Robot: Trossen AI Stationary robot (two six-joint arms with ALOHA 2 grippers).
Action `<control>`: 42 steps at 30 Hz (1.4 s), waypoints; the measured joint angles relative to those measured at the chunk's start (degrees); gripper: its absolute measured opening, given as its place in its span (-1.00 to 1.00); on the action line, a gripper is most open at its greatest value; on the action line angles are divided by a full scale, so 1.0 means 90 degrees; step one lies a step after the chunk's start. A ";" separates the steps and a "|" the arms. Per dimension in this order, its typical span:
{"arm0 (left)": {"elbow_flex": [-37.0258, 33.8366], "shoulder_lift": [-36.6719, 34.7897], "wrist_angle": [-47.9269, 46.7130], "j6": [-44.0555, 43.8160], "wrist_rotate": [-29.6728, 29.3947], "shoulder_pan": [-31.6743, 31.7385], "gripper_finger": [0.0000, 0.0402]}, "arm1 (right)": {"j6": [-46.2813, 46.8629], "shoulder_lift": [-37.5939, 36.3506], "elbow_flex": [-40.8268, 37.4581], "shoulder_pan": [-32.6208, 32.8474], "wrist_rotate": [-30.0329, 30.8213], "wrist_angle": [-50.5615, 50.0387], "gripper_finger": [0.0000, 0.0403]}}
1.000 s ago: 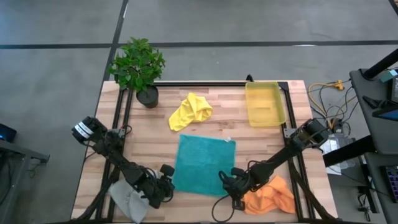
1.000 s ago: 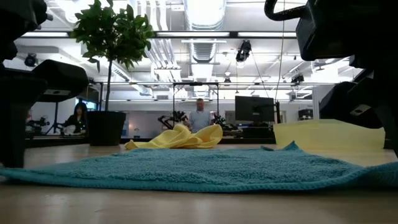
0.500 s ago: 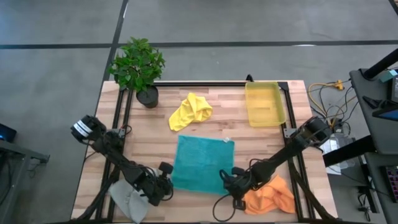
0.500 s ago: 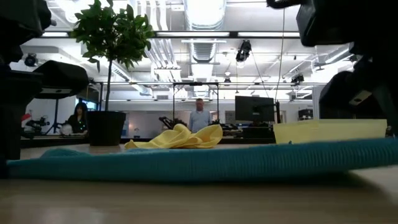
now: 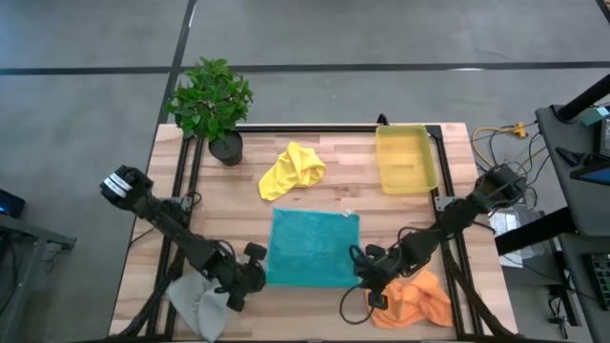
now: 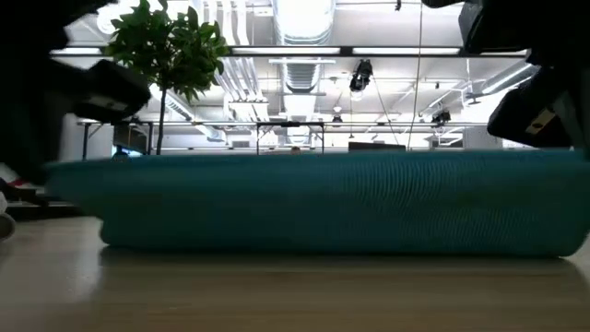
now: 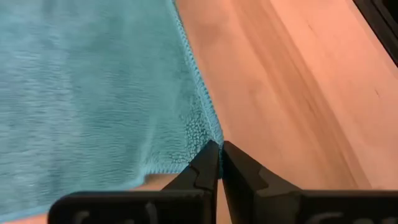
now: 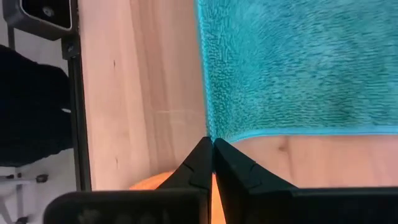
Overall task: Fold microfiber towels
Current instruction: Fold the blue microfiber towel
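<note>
The teal towel (image 5: 313,246) lies spread in the middle of the table, and in the low view its near edge (image 6: 313,203) is raised off the wood. My left gripper (image 5: 257,277) is shut on its near left corner. My right gripper (image 5: 363,273) is shut on its near right corner. A crumpled yellow towel (image 5: 291,170) lies farther back. The grey towel (image 5: 197,307) lies bunched at the near left under my left arm. The orange towel (image 5: 416,298) lies bunched at the near right. My left gripper pinches the teal towel's near left corner (image 7: 210,135) between its two fingertips, slanting down from the near left. The corner is lifted clear and the far part stays on the table. My right gripper pinches the near right corner (image 8: 209,132) between its fingertips, slanting down from the near right. That corner is lifted too, and the near edge runs fairly straight between the two holds.
A potted plant (image 5: 212,103) stands at the far left corner. The rigid yellow bin (image 5: 407,159) sits at the far right. Bare wood lies between the teal towel and the yellow towel. Black frame rails (image 5: 181,191) run along both sides of the table.
Both grippers have risen and moved toward the table's far edge with the teal towel's near corners. The near edge, flat on the wood a second ago, now hangs lifted as a band, while the far part has stayed in place.
</note>
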 joint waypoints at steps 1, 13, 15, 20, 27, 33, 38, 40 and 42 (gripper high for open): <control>-0.0001 -0.0092 -0.0003 0.0057 -0.0004 0.0096 -1.00 | -0.0012 -0.0099 -0.0073 -0.0055 0.0006 0.0018 -0.96; -0.0025 -0.0534 -0.0208 0.0430 -0.0024 0.1356 -1.00 | -0.0586 -0.1484 -0.0966 -0.1023 0.0081 -0.0351 -0.96; -0.0039 -0.0596 -0.0238 0.0448 -0.0025 0.1494 -1.00 | -0.0700 -0.1668 -0.1080 -0.1209 0.0080 -0.0374 -0.96; -0.0073 -0.0646 -0.0349 0.0566 -0.0032 0.1756 -1.00 | -0.0925 -0.1983 -0.1323 -0.1619 0.0085 -0.0439 -0.96; -0.0087 -0.0684 -0.0553 0.0550 -0.0195 0.1834 -1.00 | -0.1329 -0.1960 -0.1429 -0.2043 0.0083 -0.0440 -0.96; -0.0088 -0.0722 -0.0712 0.0534 -0.0604 0.1834 -1.00 | -0.1635 -0.1949 -0.1437 -0.2390 0.0083 -0.0440 -0.96; -0.0098 -0.0725 -0.0918 0.0193 -0.1001 0.1840 -1.00 | -0.1854 -0.1939 -0.1437 -0.2667 0.0080 -0.0437 -0.96; -0.0098 -0.0725 -0.0966 0.0068 -0.1126 0.1844 -1.00 | -0.1939 -0.1939 -0.1437 -0.2765 0.0080 -0.0428 -0.96; -0.0099 -0.0725 -0.0977 0.0033 -0.1202 0.1847 -1.00 | -0.2052 -0.1939 -0.1437 -0.2852 0.0075 -0.0428 -0.96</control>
